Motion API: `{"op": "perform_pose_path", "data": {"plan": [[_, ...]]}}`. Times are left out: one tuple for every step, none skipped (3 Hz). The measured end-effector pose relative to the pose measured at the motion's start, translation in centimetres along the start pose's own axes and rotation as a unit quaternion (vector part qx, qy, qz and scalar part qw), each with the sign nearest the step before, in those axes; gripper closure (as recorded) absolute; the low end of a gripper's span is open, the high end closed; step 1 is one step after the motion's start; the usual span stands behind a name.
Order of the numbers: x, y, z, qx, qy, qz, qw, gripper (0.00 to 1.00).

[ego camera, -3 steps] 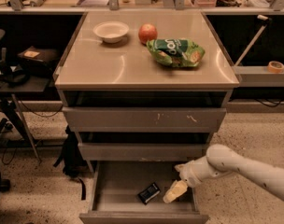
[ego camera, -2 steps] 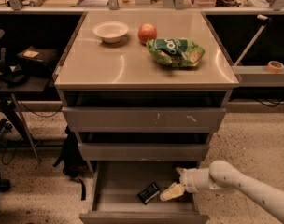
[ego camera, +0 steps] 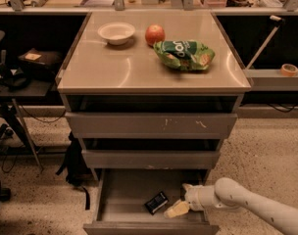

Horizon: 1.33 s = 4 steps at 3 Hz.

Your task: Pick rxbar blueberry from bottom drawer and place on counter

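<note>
Right now the gripper (ego camera: 178, 208) is reaching down into the bottom drawer (ego camera: 124, 195). The drawer is sticking out open, low down under the front edge of the counter (ego camera: 139, 75). The white arm (ego camera: 247, 204) is coming in from the right side, close to the floor. The pale tip of the gripper is sitting near the front right part of the drawer. The gripper is standing wide open.

The rxbar blueberry (ego camera: 156, 202) is lying flat on the drawer floor, a bit tilted. It is just to the left of the gripper tip and very near it. I cannot tell if the two are touching. The bar is resting on the floor of the drawer, not up in the air.

Up on the counter, a white bowl (ego camera: 116, 33) is sitting near the back left corner. A red apple (ego camera: 155, 35) is sitting beside it, by the middle of the back edge. A green chip bag (ego camera: 184, 55) is lying just right of the apple, toward the right edge.
</note>
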<state>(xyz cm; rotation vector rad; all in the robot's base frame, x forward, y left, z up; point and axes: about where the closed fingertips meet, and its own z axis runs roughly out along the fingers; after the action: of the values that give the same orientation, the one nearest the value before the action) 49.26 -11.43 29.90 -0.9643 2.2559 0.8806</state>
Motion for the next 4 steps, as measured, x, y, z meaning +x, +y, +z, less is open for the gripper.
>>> {"op": "perform_pose_path", "data": {"plan": [[1.3,2.6,3.6,0.016,0.022,0.011,0.9996,0.0],[1.6,2.6,7.9,0.047,0.006,0.079,0.9958,0.0],[0.8,0.8,7.9,0.082,-0.012,0.083,0.9931,0.0],[0.6,-0.4,8.1,0.1,-0.033,0.105,0.9889,0.0]]}}
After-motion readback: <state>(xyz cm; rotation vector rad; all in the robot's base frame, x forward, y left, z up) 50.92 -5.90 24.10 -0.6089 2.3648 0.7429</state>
